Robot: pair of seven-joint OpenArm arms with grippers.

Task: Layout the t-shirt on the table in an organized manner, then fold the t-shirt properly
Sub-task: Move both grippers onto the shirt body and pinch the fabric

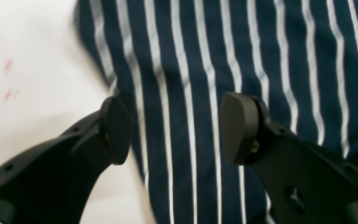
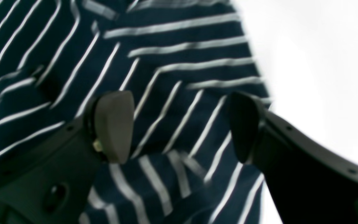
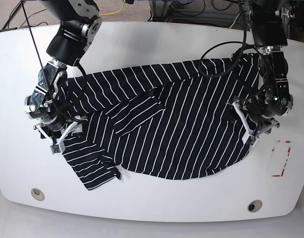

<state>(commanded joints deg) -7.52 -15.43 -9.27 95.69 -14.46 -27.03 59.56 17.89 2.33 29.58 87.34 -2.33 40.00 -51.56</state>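
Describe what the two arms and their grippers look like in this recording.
Both arms are black with silver-grey metal joints and black cables looped alongside. The left gripper and right gripper have matte black jaws ending in rounded, dark grey oval pads, with small screw holes along them. White brackets sit at each wrist.

A soft, matt cloth t-shirt (image 3: 166,124), dark with thin white stripes, lies rumpled in shallow folds across a smooth, glossy white desk (image 3: 156,208) that catches a pale sheen. Two small round fittings, the hole at the left (image 3: 37,194) and the hole at the right (image 3: 254,206), look like dull metal. A red mark (image 3: 280,158) sits flat on the surface like paint or tape. The left gripper (image 1: 176,129) and right gripper (image 2: 179,127) are of matt black plastic, their pads (image 1: 239,127) a smoother grey-brown, rubbery in look.
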